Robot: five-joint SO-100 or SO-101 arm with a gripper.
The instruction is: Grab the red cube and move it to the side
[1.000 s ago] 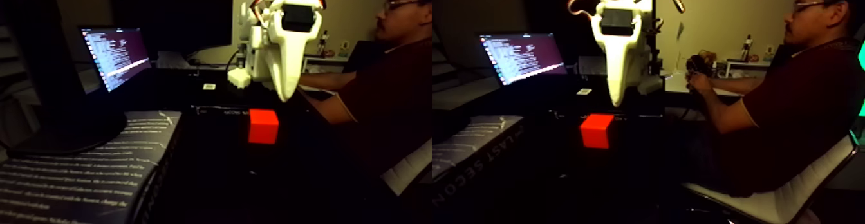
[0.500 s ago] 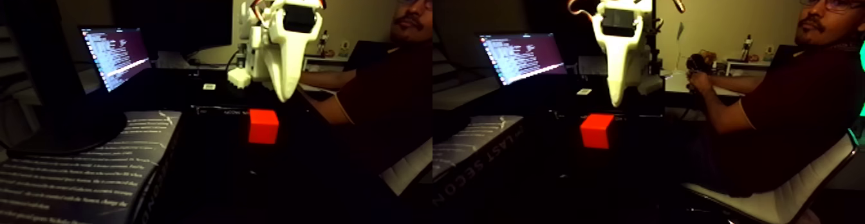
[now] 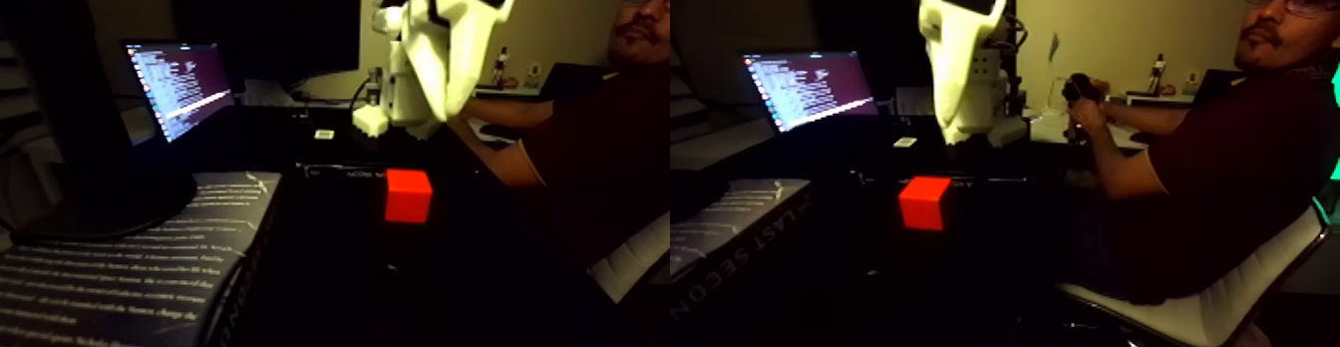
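We find the red cube (image 3: 408,194) resting alone on the dark table at centre of the left half of the fixed view. The white gripper (image 3: 451,112) hangs above it, apart, tilted, tips pointing down; we cannot tell its jaw opening. A laptop (image 3: 179,84) glows at upper left.

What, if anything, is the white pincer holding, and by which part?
Nothing. The white pincer hangs above the small red-orange cube, which sits untouched on the dark table.

Book (image 3: 738,241), lying below and to the left of the gripper (image 3: 959,137) — spine lettering reads "LAST SECON", upside down. Laptop screen (image 3: 810,87) text — illegible.
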